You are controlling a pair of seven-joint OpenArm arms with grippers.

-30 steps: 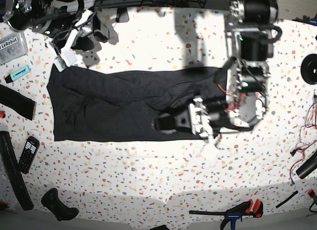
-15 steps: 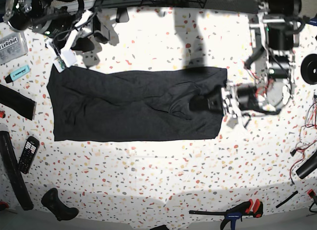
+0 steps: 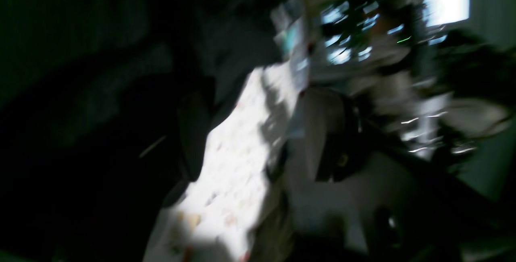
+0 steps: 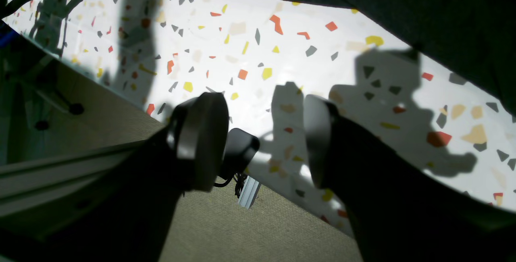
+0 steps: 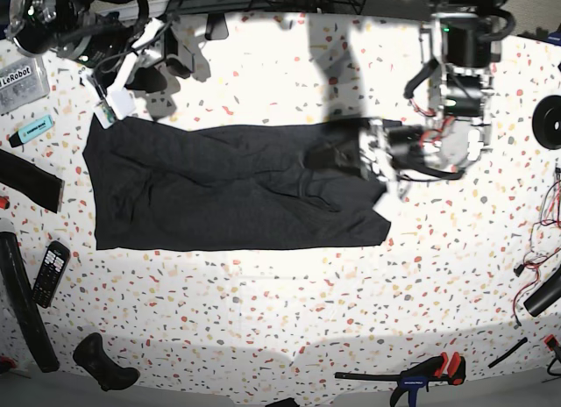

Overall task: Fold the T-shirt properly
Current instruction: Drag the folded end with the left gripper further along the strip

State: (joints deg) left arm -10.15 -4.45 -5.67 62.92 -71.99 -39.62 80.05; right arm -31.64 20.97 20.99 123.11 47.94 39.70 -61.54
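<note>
The black T-shirt [image 5: 219, 188] lies as a long flat rectangle across the middle of the table [image 5: 289, 310], with wrinkles toward its right end. Over that right end hovers my left gripper [image 5: 375, 166], open, with nothing between its black fingers. The left wrist view is smeared by motion; dark T-shirt fabric [image 3: 80, 133] fills its left half. My right gripper [image 5: 116, 107] hovers near the shirt's far left corner. In the right wrist view the right gripper [image 4: 266, 133] is open and empty above bare table, and the T-shirt edge [image 4: 423, 8] runs along the top right.
A calculator-like handset [image 5: 50, 272], black straps [image 5: 26, 181], a blue marker [image 5: 32, 129] and a clear box [image 5: 19, 81] lie at the left. A clamp [image 5: 421, 372] sits at the front right, a black roll [image 5: 548, 122] and cables at the right edge.
My left arm has swung from the shirt's near right part out to the right, then back toward the far right corner. The shirt's right end lies wrinkled under the left gripper. The right arm stayed put.
</note>
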